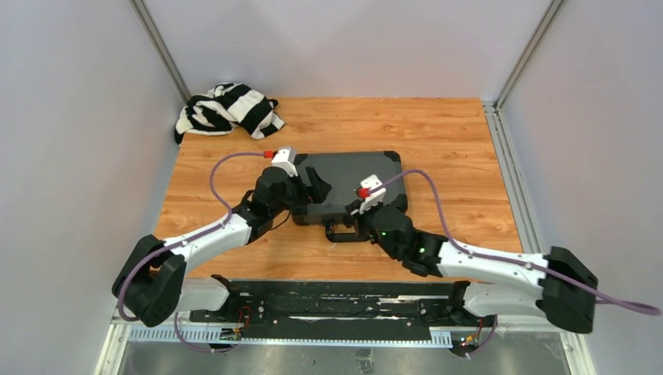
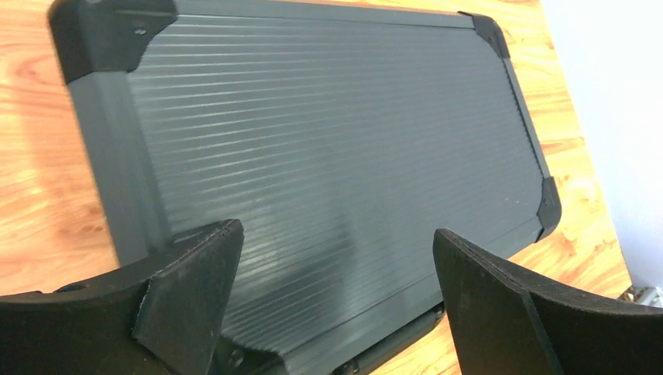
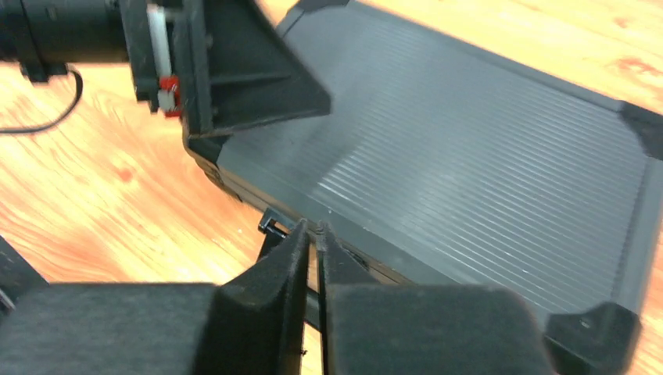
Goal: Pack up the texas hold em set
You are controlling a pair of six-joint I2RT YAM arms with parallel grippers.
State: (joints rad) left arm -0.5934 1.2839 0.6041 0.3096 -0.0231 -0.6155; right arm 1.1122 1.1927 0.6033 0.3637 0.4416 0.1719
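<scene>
Top external: one closed black case (image 1: 348, 173), one striped cloth (image 1: 227, 109); left gripper (image 2: 336, 246) splayed, right gripper (image 3: 317, 234) clenched

Wood-grain table (image 1: 438, 125) w/ pale grey walls (image 1: 78, 94) on 3 sides, alu corner posts (image 1: 160, 47), prob. even overhead light.

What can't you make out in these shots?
- Contents: closed case hides them in every view.
- Latches: right wrist view, blurred, partly behind the shut right gripper.
- Whether that gripper touches the case: its fingers block the contact.
- Case's near edge: left wrist view, behind the open left gripper.
</scene>
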